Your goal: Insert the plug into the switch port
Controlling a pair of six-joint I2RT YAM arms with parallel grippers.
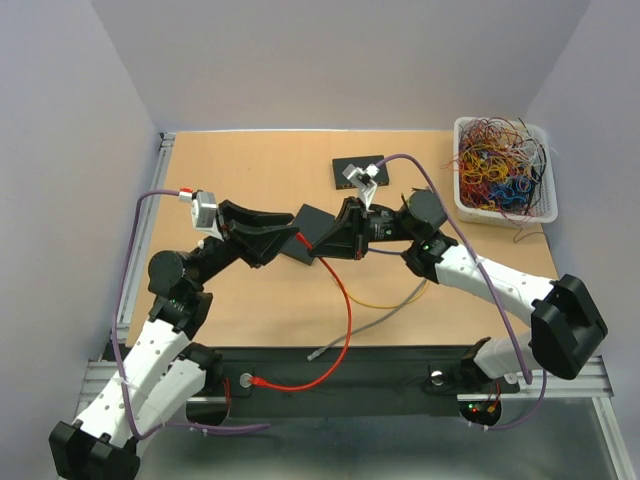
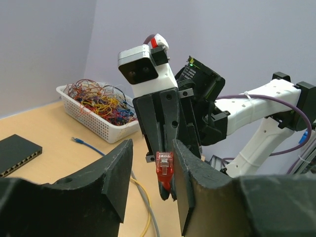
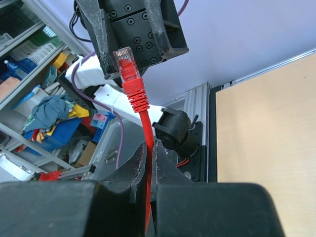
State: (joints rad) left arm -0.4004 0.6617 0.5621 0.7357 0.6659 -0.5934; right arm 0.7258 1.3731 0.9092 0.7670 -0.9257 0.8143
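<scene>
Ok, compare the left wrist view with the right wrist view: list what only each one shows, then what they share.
Only the left wrist view: the white basket of wires, the black switch at the left edge, and a blue cable lying on the table.
Only the right wrist view: cluttered shelves beyond the table, and the red cable pinched between the right fingers.
Both: the red plug, standing between the spread left fingers, and the wooden table.
</scene>
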